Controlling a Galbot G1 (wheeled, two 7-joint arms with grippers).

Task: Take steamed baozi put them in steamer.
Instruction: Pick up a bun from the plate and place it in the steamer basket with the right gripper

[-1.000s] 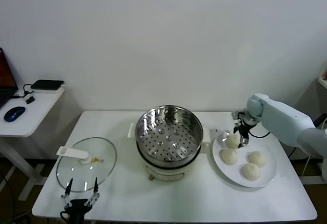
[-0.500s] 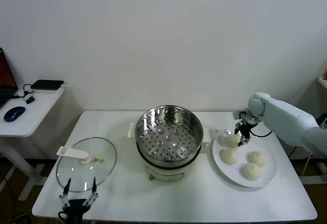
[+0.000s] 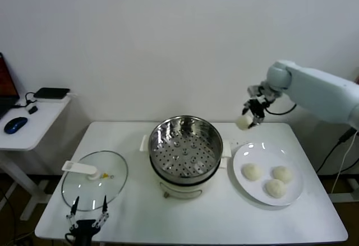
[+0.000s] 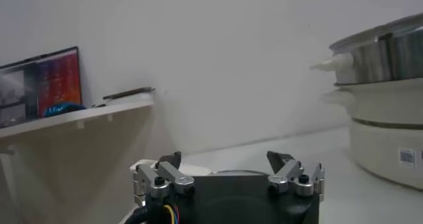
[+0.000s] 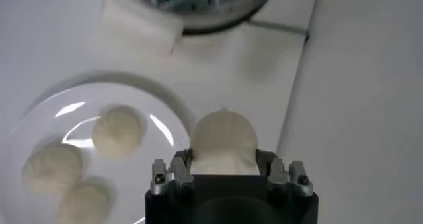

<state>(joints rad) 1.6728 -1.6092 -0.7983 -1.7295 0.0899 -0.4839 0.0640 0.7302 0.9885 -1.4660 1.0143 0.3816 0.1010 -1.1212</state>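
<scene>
My right gripper (image 3: 247, 119) is shut on one cream-white baozi (image 3: 243, 122) and holds it in the air above the table, between the steamer and the plate. In the right wrist view the baozi (image 5: 223, 141) sits between the fingers. Three more baozi (image 3: 252, 171) (image 3: 282, 173) (image 3: 275, 188) lie on the white plate (image 3: 294, 198). The shiny steel steamer (image 3: 185, 145) with a perforated bottom stands empty at the table's middle. My left gripper (image 3: 87, 215) is open and parked at the table's front left edge.
A round glass lid (image 3: 94, 180) with a white handle lies at the table's left. A side desk (image 3: 31, 123) with a mouse and a dark device stands farther left. The wall is close behind the table.
My right gripper closed on the rear-left baozi on the plate and lifted it up and toward the steamer. The plate now holds three baozi. The left arm has not moved.
</scene>
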